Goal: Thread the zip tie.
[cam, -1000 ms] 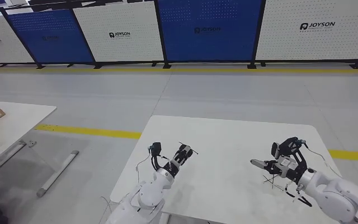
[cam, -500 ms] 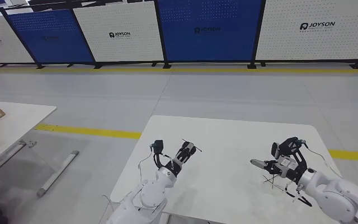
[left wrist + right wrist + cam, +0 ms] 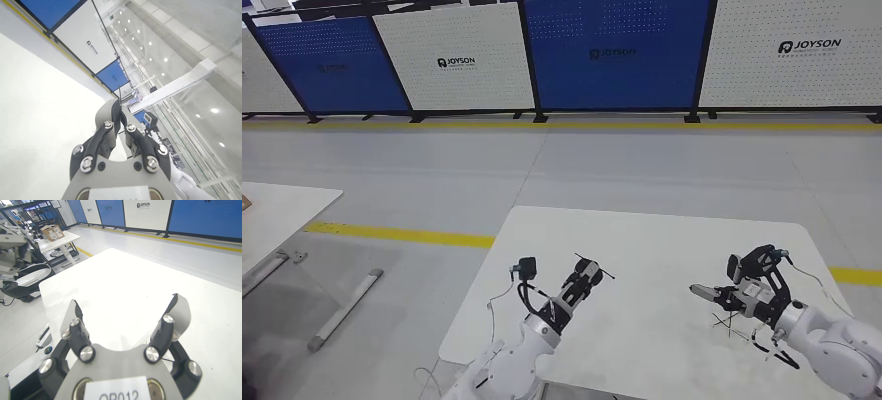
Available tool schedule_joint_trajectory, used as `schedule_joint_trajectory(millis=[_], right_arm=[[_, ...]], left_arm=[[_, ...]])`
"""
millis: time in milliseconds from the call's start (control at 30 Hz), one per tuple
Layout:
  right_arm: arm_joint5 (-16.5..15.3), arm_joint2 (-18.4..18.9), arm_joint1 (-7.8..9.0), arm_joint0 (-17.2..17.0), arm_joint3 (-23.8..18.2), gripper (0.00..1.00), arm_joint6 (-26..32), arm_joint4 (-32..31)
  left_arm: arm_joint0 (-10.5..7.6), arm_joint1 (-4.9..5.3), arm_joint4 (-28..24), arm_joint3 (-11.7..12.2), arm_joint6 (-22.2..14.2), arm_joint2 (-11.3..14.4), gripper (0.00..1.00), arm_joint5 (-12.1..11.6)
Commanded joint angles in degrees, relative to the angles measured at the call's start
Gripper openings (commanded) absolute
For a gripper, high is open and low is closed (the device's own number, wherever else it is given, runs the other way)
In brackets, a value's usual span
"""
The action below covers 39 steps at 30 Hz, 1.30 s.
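Left gripper (image 3: 588,268) has slid toward 3 o'clock, clamped on my one black zip tie (image 3: 119,92); right gripper (image 3: 700,293) gapes at 4 o'clock.

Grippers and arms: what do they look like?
The left arm and right arm are smooth white shells with thin cables at the wrists. The left gripper and right gripper have curved grey fingers, black ribbed pads, black links, silver pins, a white label.

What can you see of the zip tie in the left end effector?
The zip tie is a thin black strip, plastic by its look, pinched in the shut left end effector. A short straight length pokes past its tips. From above it sits crosswise at the tip, over the white table.
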Motion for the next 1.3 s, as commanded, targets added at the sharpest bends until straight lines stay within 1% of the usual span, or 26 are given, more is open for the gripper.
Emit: schedule_joint_trajectory(millis=[0,33,167,233,267,300,333,633,700,733,767,833,900,967,1033,1067,1100,1200,1267], right_arm=[[0.0,0.0,0.0,0.0,0.0,1.0,0.0,0.0],[0.0,0.0,0.0,0.0,0.0,1.0,0.0,0.0],[0.0,0.0,0.0,0.0,0.0,1.0,0.0,0.0],[0.0,0.0,0.0,0.0,0.0,1.0,0.0,0.0],[0.0,0.0,0.0,0.0,0.0,1.0,0.0,0.0],[0.0,0.0,0.0,0.0,0.0,1.0,0.0,0.0],[0.0,0.0,0.0,0.0,0.0,1.0,0.0,0.0],[0.0,0.1,-0.02,-0.1,-0.1,1.0,0.0,-0.1],[-0.4,0.9,0.04,-0.3,-0.4,1.0,0.9,-0.5],[-0.8,1.9,0.23,-0.6,-0.4,1.0,1.4,0.3],[-0.8,2.7,0.48,-0.8,-0.2,1.0,2.7,1.4],[-0.3,4.8,1.22,-0.9,-0.7,1.0,7.1,3.1],[1.7,6.8,1.9,-0.8,-1.6,1.0,11.7,4.7],[4.4,8.5,2.56,-1.2,-3.3,1.0,16.4,5.8],[5.1,9.7,2.85,-1.2,-4.8,1.0,20.7,7.1],[5.1,9.7,2.85,-1.2,-4.8,1.0,20.7,7.1],[5.1,9.7,2.85,-1.2,-4.8,1.0,20.7,7.1],[5.1,9.7,2.85,-1.2,-4.8,1.0,20.7,7.1],[5.1,9.7,2.85,-1.2,-4.8,1.0,20.7,7.1]], left_arm=[[-1.57,-0.19,0.0,3.6,-0.5,0.5,0.0,1.6],[-2.62,-0.36,-0.3,5.8,-0.8,1.0,0.0,2.2],[-5.94,-1.0,-1.7,11.1,-1.4,2.7,0.0,4.4],[-7.33,-1.28,-2.5,13.3,-2.1,3.4,0.0,4.9],[-8.21,-1.44,-3.0,14.9,-3.2,4.0,0.0,5.3],[-9.05,-1.54,-2.1,16.2,-3.2,4.5,0.0,5.6],[-9.58,-1.74,-2.1,17.1,-2.6,5.1,0.0,4.8],[-9.58,-1.74,-2.1,17.1,-2.6,5.1,0.0,4.8],[-9.58,-1.74,-2.1,17.1,-2.6,5.1,0.0,4.8],[-9.58,-1.74,-2.1,17.1,-2.6,5.1,0.0,4.8],[-9.58,-1.74,-2.1,17.1,-2.6,5.1,0.0,4.8],[-9.58,-1.74,-2.1,17.1,-2.6,5.1,0.0,4.8],[-9.58,-1.74,-2.1,17.1,-2.6,5.1,0.0,4.8],[-9.58,-1.74,-2.1,17.1,-2.6,5.1,0.0,4.8],[-9.58,-1.74,-2.1,17.1,-2.6,5.1,0.0,4.8],[-9.28,-1.79,-3.4,16.7,-1.8,4.6,0.0,4.4],[-9.01,-1.88,-5.9,16.1,-2.0,4.1,0.0,3.8],[-8.51,-1.88,-12.0,14.9,-4.4,2.3,0.0,1.7],[-8.27,-1.78,-14.6,14.5,-6.5,1.3,0.0,0.8]])
